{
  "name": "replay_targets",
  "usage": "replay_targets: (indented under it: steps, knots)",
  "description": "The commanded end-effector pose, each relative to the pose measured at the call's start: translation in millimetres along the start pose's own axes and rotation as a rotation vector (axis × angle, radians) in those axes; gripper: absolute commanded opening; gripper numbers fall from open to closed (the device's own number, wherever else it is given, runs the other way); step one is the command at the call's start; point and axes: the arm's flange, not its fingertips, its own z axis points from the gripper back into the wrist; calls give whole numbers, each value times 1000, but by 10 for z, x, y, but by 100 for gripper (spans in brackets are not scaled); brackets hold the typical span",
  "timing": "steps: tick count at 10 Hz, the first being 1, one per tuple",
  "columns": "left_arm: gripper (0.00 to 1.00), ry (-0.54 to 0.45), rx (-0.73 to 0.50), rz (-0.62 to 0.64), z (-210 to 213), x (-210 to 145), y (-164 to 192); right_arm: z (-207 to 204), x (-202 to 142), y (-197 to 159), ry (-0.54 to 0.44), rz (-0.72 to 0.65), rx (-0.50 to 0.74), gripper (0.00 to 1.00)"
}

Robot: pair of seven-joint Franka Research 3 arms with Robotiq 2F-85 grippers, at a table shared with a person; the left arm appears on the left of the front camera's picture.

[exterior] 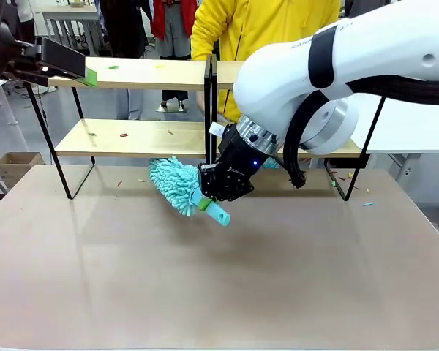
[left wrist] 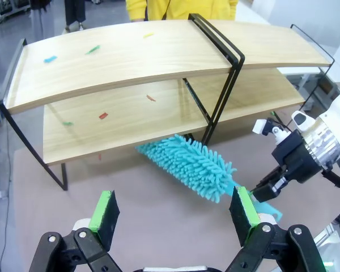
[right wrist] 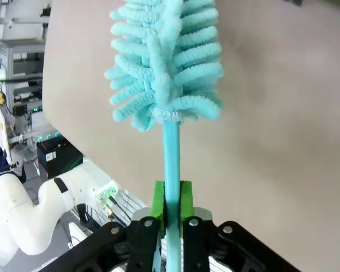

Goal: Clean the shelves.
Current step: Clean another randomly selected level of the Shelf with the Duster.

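The worktop (exterior: 219, 292) is spanned at its far side by the shelves (exterior: 132, 137), two wooden-board racks on black frames set end to end. A teal microfibre duster (exterior: 172, 183) is gripped by its handle in the right jaws, which are closed tight on it, and its fluffy head is seen just below the lower board's front edge. The left jaws are spread wide and empty beside the upper board's left end. It is judged that the head should be raised onto the lower board, laid flat and drawn toward an open end, so that the coloured scraps (left wrist: 103, 115) are pushed off rather than flicked about and the central uprights are not struck. Faint lettering on the right arm (exterior: 366, 51) cannot be read.
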Motion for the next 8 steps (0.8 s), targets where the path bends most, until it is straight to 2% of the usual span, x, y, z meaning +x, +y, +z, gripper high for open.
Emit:
replay_targets:
  steps: [1, 5, 8]
  knots:
    - [100, -3, 3, 0, 12, -3, 3, -104, 14, -94, -53, -40, -26, 12]
    - [100, -3, 3, 0, 12, -3, 3, -374, 318, -157, -86, -69, -67, 12]
    - [100, -3, 3, 0, 12, -3, 3, -655, 525, -83, -50, -57, -70, 12]
